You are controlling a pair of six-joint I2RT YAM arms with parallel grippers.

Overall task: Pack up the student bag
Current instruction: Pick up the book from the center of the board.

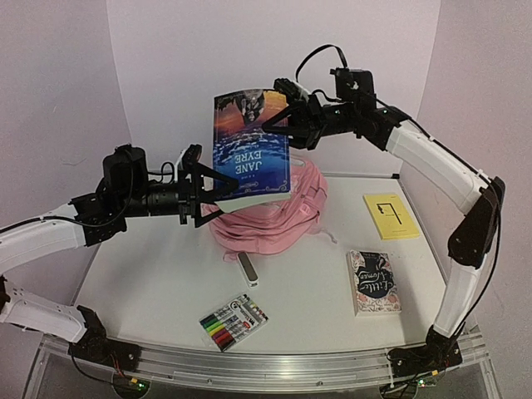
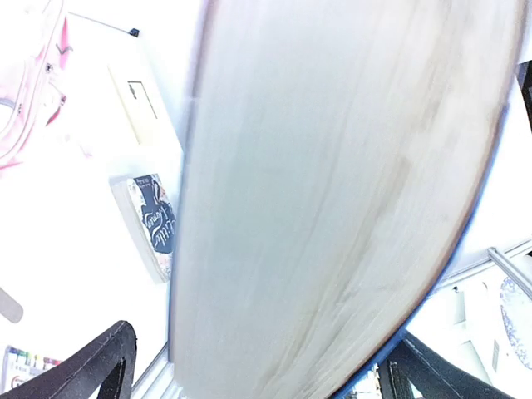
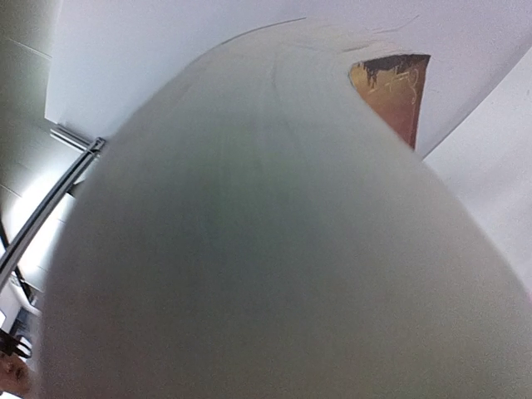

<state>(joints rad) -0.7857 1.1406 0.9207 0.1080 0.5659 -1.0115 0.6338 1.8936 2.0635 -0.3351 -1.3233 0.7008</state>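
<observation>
Clamping the Jane Eyre book [image 1: 249,150] by its upper edge, your right end effector [image 1: 283,112] held it aloft — your left end effector [image 1: 223,195] stood wide open at its lower corner, over the student bag [image 1: 278,220] on the surface [image 1: 166,274].

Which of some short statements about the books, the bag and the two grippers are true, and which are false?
1. The Jane Eyre book is in the air above the student bag. True.
2. The right gripper is open and empty. False: it grips the book's edge.
3. The left gripper has its jaws wide open. True.
4. The marker set lies inside the bag. False: it lies on the table.
</observation>
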